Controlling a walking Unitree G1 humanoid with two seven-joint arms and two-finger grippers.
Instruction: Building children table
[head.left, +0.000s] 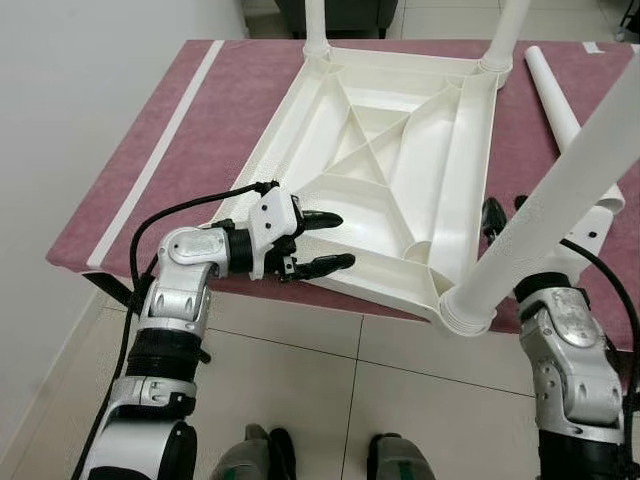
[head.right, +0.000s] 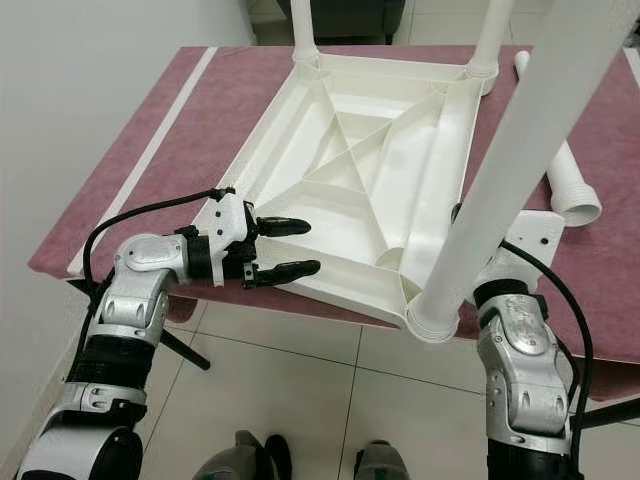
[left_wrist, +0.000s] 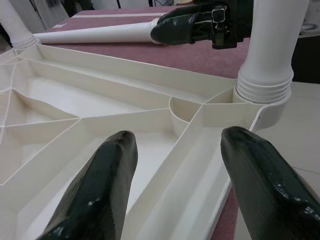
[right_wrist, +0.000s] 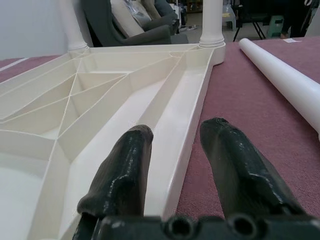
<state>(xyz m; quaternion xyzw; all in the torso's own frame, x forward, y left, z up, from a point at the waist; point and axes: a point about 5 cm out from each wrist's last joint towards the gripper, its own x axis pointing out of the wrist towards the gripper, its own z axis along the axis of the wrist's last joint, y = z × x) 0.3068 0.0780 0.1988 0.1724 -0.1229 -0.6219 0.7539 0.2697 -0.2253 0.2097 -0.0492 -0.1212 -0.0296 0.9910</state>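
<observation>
The child's table (head.left: 390, 160) lies upside down on the maroon-covered tabletop (head.left: 150, 130), ribbed underside up. Three legs stand fitted in its corner sockets: two at the far edge, toward 12 o'clock, and a near leg (head.left: 545, 215) at about 4 o'clock, rising steeply toward the camera. The near-left corner, at about 8 o'clock, has no leg fitted. A loose leg (head.left: 560, 110) lies on the cloth just beside the table's right edge, at about 2 o'clock.

The left hand (head.left: 322, 242) sits at that legless corner, fingers spread wide, both above the tray, not closed on anything. The right hand (right_wrist: 175, 170) is at the table's right edge near the fitted leg, fingers moderately apart and above the side wall, neither inside the tray; no grip is evident.

Risks, as judged:
- The near-right corner reaches the tabletop's front edge. A push from either hand could slide the table toward the floor.
- The tall near leg gives leverage; a knock from the right arm could tip or twist the piece.
- The loose leg is round and may roll off if the cloth is disturbed.

Limits of inspection: the right hand is largely screened by the near leg in the head views. The far legs are cut off at the top. How firmly the fitted legs are seated cannot be told.
</observation>
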